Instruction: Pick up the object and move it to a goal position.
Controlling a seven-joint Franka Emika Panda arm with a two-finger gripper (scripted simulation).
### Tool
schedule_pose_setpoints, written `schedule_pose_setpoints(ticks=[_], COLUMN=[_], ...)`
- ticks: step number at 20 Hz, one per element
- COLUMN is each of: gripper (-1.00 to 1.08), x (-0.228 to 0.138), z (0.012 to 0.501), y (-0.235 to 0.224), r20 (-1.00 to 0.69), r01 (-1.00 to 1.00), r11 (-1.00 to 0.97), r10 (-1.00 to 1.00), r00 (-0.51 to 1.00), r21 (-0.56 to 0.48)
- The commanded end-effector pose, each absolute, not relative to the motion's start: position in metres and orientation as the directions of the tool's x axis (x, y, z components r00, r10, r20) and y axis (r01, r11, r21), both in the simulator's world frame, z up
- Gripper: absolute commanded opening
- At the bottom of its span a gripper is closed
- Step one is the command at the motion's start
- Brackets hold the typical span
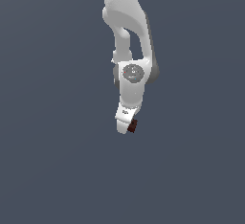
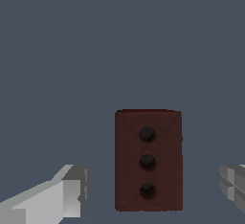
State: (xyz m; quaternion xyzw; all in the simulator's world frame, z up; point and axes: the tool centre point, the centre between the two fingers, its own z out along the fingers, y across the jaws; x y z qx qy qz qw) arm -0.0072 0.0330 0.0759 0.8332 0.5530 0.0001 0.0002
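Plain grey-blue ground lies all around. My claw (image 1: pixel 127 128) is spread, the block (image 2: pixel 148 160) between my fingers (image 2: pixel 67 192), touching neither

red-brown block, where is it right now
In the exterior view the block sits near centre, at the gripper tip's right; the wrist view shows it between the open jaws, untouched.

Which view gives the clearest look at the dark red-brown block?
The wrist view: the block stands in its lower centre, three dark bumps visible, between the open pincer fingers. The exterior view shows only a sliver beside the white arm.
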Motion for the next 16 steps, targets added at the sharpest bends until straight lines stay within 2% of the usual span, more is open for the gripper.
schedule_pose_setpoints(ticks=[1, 14, 15, 16], gripper=[1.0, 1.0, -1.0, -1.0], x=[-0.008, -0.008, -0.008, -0.008], z=[0.071, 0.027, 0.027, 0.027], y=[0.033, 0.033, 0.033, 0.033], r20=[0.0, 0.0, 0.0, 0.0], r01=[0.922, 0.923, 0.923, 0.923], r11=[-0.388, -0.384, -0.384, -0.384], r10=[0.922, 0.923, 0.923, 0.923], r00=[0.388, 0.384, 0.384, 0.384], r21=[0.0, 0.0, 0.0, 0.0])
